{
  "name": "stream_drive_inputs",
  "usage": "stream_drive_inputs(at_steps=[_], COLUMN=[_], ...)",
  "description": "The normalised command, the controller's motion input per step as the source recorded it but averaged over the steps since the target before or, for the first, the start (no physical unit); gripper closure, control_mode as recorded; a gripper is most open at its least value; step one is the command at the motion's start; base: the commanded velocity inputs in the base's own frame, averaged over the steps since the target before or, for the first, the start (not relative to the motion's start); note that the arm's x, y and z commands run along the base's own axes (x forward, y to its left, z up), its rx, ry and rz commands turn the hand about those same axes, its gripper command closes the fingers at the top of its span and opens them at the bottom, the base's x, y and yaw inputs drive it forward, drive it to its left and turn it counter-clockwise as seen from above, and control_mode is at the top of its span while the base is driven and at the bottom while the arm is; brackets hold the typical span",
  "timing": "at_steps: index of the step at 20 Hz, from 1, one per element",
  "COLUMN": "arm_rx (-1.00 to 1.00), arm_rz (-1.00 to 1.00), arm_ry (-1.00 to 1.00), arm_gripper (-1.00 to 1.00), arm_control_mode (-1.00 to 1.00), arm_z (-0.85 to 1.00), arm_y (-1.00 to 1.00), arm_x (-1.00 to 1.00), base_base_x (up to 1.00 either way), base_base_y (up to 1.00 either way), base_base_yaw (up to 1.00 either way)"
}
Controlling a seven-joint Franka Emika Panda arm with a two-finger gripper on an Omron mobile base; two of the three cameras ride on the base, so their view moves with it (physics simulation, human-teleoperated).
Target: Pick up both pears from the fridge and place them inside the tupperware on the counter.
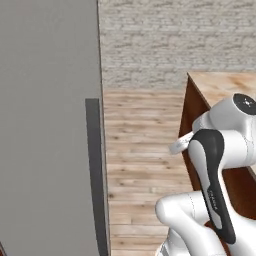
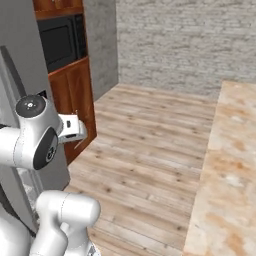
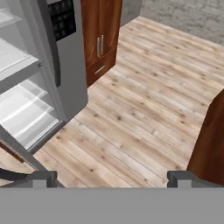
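Tool [image 3: 112, 177] fingers wide apart, holding nothing, hanging over wood-plank floor [image 3: 144, 96]. Fridge [image 3: 39, 74] off to its left in hand view, door open, white shelves [image 3: 19, 109] w/ no fruit visible on them. Brown cabinets [image 3: 101, 35] just past fridge. Worktop [image 2: 227, 170] on the right side in right base view.

A home kitchen — fridge [image 3: 65, 65] with white shelves, wood cabinets [image 3: 101, 35], built-in microwave [image 2: 60, 40], stone bench [image 2: 227, 175].

Fridge [image 3: 26, 87] shelves and counter [image 2: 230, 165] cut off at edges
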Motion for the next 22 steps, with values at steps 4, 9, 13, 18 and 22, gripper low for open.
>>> stream_drive_inputs(at_steps=[4, 9, 13, 18, 22], arm_rx=[0.00, 0.00, 0.00, 0.00, 0.00], arm_rz=[0.00, 0.00, 0.00, 0.00, 0.00], arm_ry=[0.00, 0.00, 0.00, 0.00, 0.00], arm_gripper=[-1.00, -1.00, -1.00, -1.00, -1.00], arm_control_mode=[1.00, 1.00, 1.00, 1.00, 1.00], arm_z=[0.00, 0.00, 0.00, 0.00, 0.00], arm_y=[0.00, 0.00, 0.00, 0.00, 0.00], arm_x=[0.00, 0.00, 0.00, 0.00, 0.00], base_base_x=[1.00, 1.00, 1.00, 1.00, 0.95], base_base_y=[-0.15, -0.07, -0.13, -0.07, -0.11], base_base_yaw=[0.00, 0.10, 0.32, 0.41, 0.52])
